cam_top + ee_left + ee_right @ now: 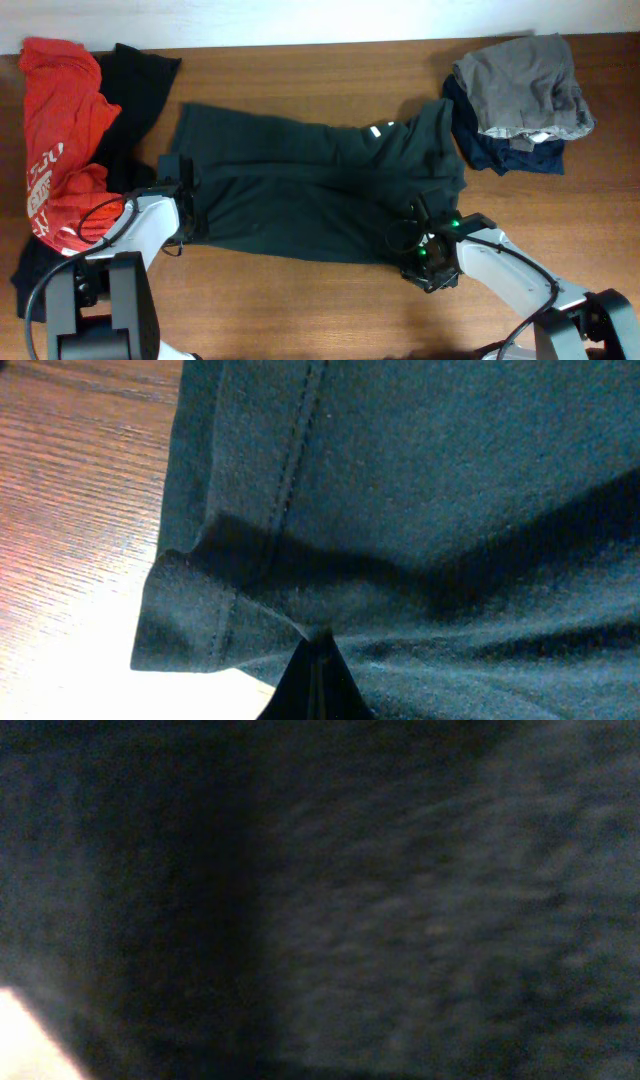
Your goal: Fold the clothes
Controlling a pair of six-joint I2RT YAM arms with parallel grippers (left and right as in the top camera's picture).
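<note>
Overhead looks down; wrist views hug the black T-shirt (300, 200).

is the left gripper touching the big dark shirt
Touching. The left wrist view shows the left gripper shut, its fingertips pinching a fold of the dark shirt near its hemmed corner.

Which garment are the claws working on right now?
The large dark T-shirt spread flat mid-table: left claw and right claw sit at its near corners. The red shirt and the grey and navy pile lie off at the sides.
</note>
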